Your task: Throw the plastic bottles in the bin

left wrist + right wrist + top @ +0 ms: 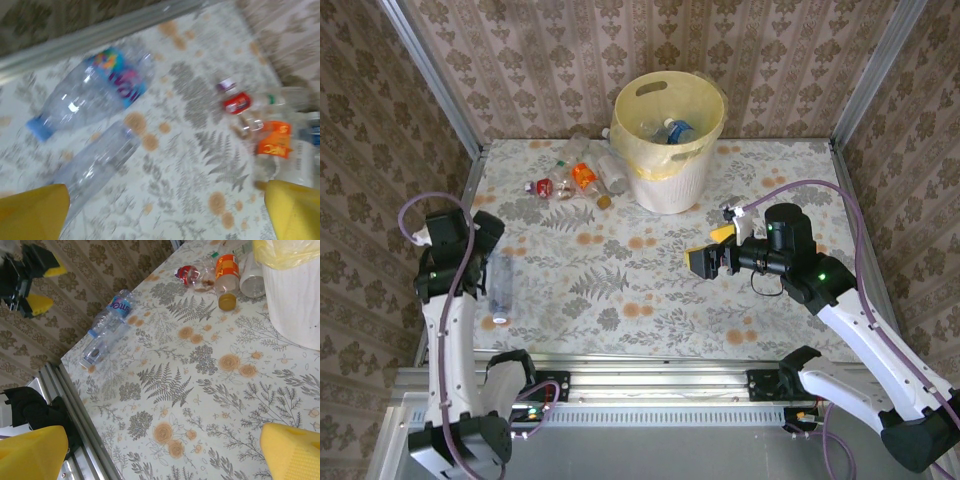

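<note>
The bin (692,172) stands at the back of the table, pale yellow above and whitish below, with plastic bottles (675,130) inside. It also rises at the right wrist view's top right (295,295). A cluster of bottles (575,180) with red and orange labels lies left of it. Two clear bottles (501,285) lie by the left edge, one with a blue label (95,92), one plain (95,167). My left gripper (468,232) hovers open just left of them, nothing between its fingers (165,215). My right gripper (711,250) hangs open over mid-table (160,455), empty.
Patterned walls enclose the table on three sides. A metal rail (75,405) runs along the left edge close to the two clear bottles. In the right wrist view the orange-label bottle (227,275) and a red-label one (189,274) lie beside the bin's base.
</note>
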Controlling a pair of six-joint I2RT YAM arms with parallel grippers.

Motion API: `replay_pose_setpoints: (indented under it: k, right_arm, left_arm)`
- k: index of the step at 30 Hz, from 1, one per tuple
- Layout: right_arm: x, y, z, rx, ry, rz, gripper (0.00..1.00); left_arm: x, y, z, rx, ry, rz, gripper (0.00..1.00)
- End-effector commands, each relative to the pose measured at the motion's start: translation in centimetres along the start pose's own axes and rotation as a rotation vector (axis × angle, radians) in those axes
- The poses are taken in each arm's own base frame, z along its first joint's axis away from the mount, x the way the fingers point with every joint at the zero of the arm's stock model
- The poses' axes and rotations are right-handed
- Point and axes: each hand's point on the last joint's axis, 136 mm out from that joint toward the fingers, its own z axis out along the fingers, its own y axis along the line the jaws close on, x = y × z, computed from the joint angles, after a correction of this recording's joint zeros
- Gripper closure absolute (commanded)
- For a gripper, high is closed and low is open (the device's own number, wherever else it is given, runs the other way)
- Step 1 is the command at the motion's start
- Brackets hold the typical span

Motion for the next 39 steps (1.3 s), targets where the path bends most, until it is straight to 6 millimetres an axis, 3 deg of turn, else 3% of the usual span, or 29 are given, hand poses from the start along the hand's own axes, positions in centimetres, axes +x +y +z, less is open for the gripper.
replay_pose_setpoints:
  k: [1,9,21,30,39]
  right_arm:
    - [0.4,0.1,-0.2,-0.006,0.006,0.013,0.00]
    - [0.4,0.1,0.0,-0.010,0.010,0.008,0.00]
    - [0.2,0.3,-0.2,-0.014,0.008,-0.012,0.00]
    - [0.0,0.4,-0.2,-0.022,0.005,-0.015,0.00]
    - [0.2,0.4,-0.2,-0.022,0.007,-0.013,0.00]
  left_arm:
    - [2.2,3.0,1.2,-0.161,0.132,-0.123,0.00]
    - [4.5,8.4,3.4,-0.593,0.316,-0.102,0.00]
    - [4.0,9.0,6.6,-0.832,0.274,0.277,0.00]
    - [7.0,8.5,11.8,-0.727,0.383,0.443,0.01]
    - [8.9,8.3,13.5,-0.654,0.431,0.449,0.02]
